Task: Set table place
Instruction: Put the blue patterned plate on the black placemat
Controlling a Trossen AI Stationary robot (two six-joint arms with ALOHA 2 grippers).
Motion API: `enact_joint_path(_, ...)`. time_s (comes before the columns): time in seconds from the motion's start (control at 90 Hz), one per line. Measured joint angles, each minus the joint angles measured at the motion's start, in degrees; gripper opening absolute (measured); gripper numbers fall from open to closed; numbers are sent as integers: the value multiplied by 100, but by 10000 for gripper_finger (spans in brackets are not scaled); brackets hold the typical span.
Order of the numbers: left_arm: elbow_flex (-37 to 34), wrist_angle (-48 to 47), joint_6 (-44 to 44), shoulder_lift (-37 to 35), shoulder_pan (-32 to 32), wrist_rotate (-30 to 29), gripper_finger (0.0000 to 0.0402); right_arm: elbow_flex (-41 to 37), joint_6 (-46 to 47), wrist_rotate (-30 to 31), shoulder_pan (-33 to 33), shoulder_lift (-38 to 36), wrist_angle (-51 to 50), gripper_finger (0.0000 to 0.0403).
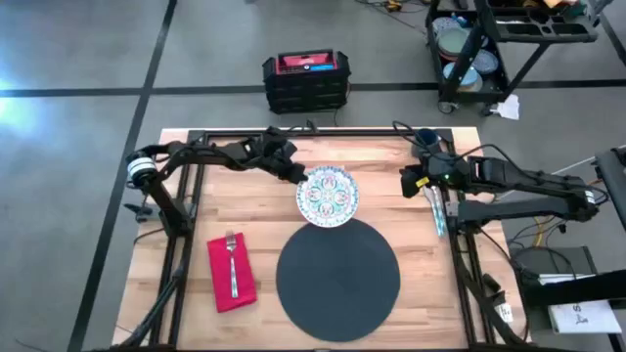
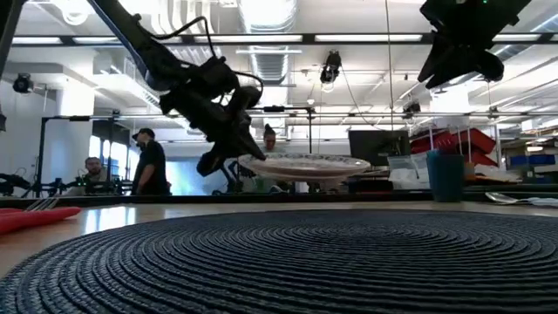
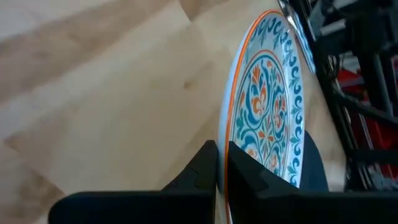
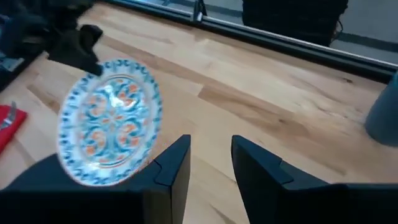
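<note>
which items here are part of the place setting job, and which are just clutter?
Job:
- plate, clamped at its rim by the left gripper, lifted off the table
- mat
- napkin with fork on it
- cup
- cutlery beside the right gripper, which is open and empty

Clutter:
- black and red case on the floor
- cart with dishes

- Left arm (image 1: pixel 210 154), upper left of the high view: dark, matte, jointed segments with a white cylindrical band at its elbow.
- Right arm (image 1: pixel 518 186), right of the high view: same dark finish, long straight links, and a small yellow label on the housing near the wrist.
- Left gripper (image 3: pixel 222 163), bottom of the left wrist view: two black, flat, angular fingers.
- Right gripper (image 4: pixel 210 163), bottom of the right wrist view: two black, blocky, wedge-shaped fingers.
</note>
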Motion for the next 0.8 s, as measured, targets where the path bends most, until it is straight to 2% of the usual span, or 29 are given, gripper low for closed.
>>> enact_joint_path(0.178, 132, -566, -29, -224, -462, 137, 0, -3, -58, -428, 11, -16, -227, 117)
enact_joint_path(0.411, 86, -1620, 71, -406, -1763, 129, 0, -222, -95, -804, 47, -95, -355, 125)
enact_joint_path(0.567, 66, -1516, -13, -174, -2548, -264, 0, -467, -62, -898, 178, -85, -269, 130)
enact_joint_path(0.622, 46, -1404, -78, -40, -2708, -455, 0, -608, 1, -948, 254, -85, -159, 131)
enact_joint_path(0.8, 53, -788, -352, 363, -2935, -549, 0, -1183, 413, -1124, 533, -91, 225, 133)
